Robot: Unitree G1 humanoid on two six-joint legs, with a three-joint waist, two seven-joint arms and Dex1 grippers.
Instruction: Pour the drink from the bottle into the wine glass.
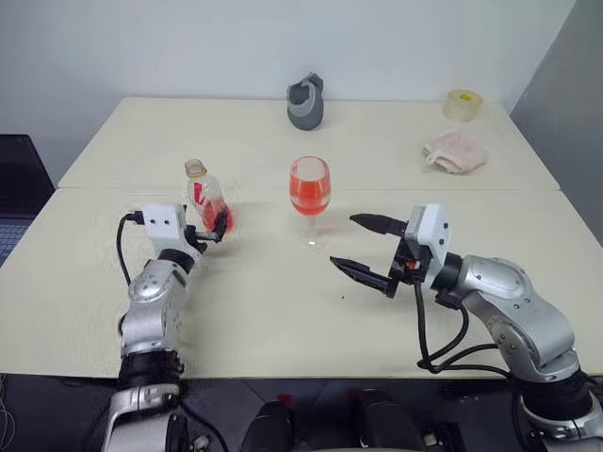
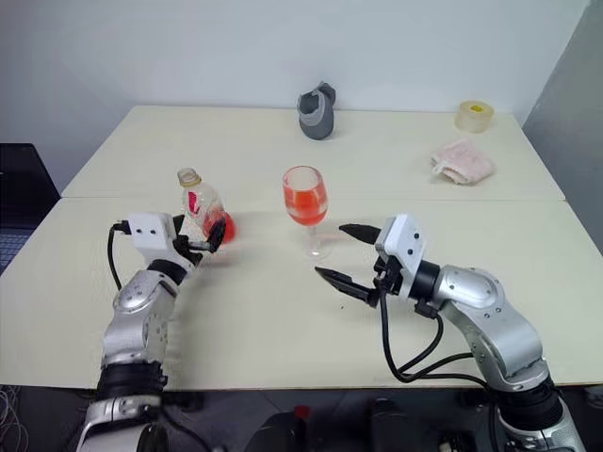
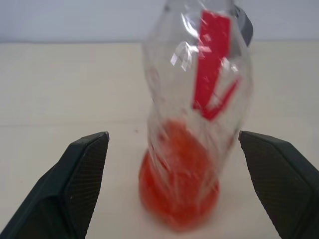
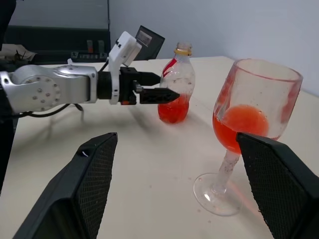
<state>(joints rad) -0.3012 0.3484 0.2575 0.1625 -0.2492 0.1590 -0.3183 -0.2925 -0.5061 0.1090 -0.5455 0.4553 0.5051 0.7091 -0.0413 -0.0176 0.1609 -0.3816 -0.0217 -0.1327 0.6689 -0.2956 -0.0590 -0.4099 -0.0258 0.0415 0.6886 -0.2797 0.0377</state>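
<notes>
Bottle (image 1: 209, 200) stands upright on the table (image 1: 283, 311), uncapped, a little red drink (image 3: 178, 191) left in its base; the left gripper (image 3: 184, 184) has its jaws spread to either side of the bottle, not touching it. Glass (image 1: 310, 192) stands just right of the bottle, its bowl partly filled with red liquid. Right gripper (image 1: 366, 247) hovers near the glass's right side, jaws wide apart, empty.

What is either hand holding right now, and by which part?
Nothing. The left hand stands open around the bottle without touching; the right hand is open, short of the wine glass.
</notes>
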